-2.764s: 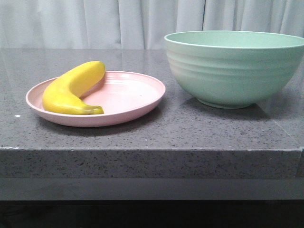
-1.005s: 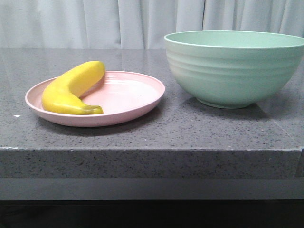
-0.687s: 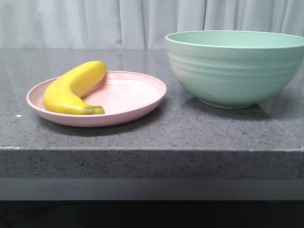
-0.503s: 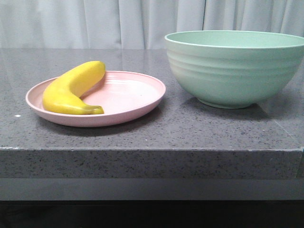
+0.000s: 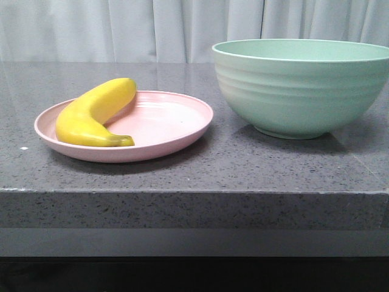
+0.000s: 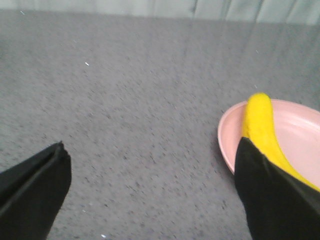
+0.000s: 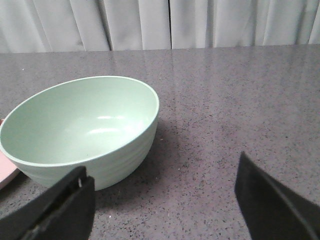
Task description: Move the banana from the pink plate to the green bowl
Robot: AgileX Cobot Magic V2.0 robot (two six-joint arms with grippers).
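A yellow banana (image 5: 92, 112) lies on the left half of the pink plate (image 5: 176, 125) in the front view. The mint-green bowl (image 5: 298, 88) stands to the plate's right and is empty (image 7: 80, 120). Neither gripper shows in the front view. In the left wrist view my left gripper (image 6: 152, 187) is open over bare counter, its one finger overlapping the banana (image 6: 260, 122) and the plate's rim (image 6: 225, 145). In the right wrist view my right gripper (image 7: 162, 200) is open over bare counter beside the bowl.
The grey speckled stone counter (image 5: 243, 170) has its front edge close to the plate and bowl. White curtains (image 5: 152, 27) hang behind the counter.
The plate, banana and bowl stay in place; only a slight shake of the front view shows.
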